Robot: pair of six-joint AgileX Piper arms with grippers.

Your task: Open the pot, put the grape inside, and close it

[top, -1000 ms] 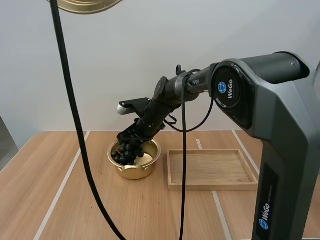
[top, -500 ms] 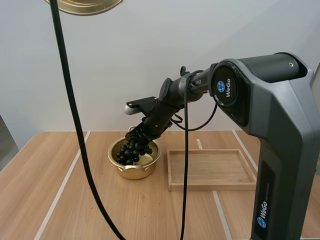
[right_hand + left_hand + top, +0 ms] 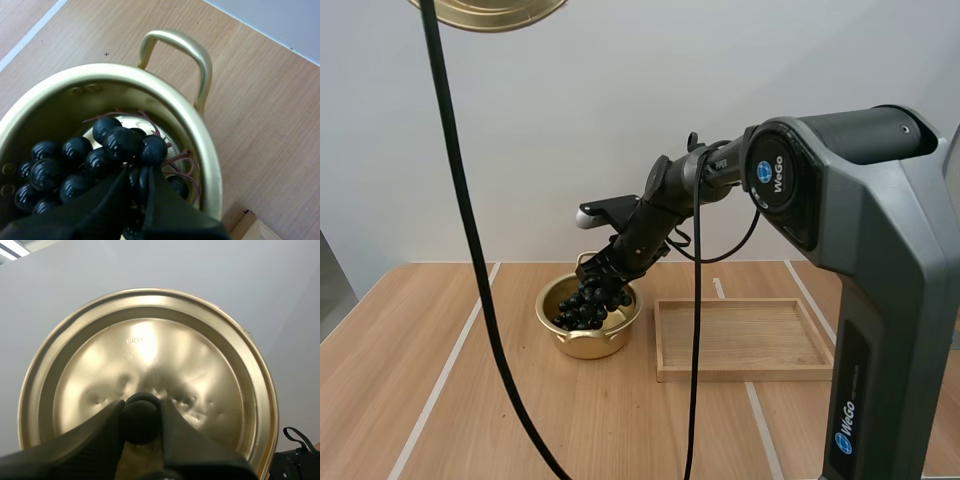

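A gold pot [image 3: 588,335] stands open on the table, left of the wooden tray. My right gripper [image 3: 605,275] hangs over its rim, shut on a bunch of dark grapes [image 3: 586,303] that dangles into the pot. In the right wrist view the grapes [image 3: 100,155] lie inside the pot [image 3: 200,150], pinched by my right gripper [image 3: 137,182]. My left gripper [image 3: 141,415] is shut on the black knob [image 3: 141,417] of the gold lid [image 3: 150,350], held high; the lid's edge [image 3: 490,10] shows far above the table in the high view.
A shallow wooden tray [image 3: 745,340] lies right of the pot, close to it. The right arm's big grey base [image 3: 880,300] stands at the near right. Bare wooden tabletop [image 3: 440,350] stretches left of and in front of the pot.
My right gripper has shifted slightly right with the grapes, which still hang in the pot. The lid stays held high.
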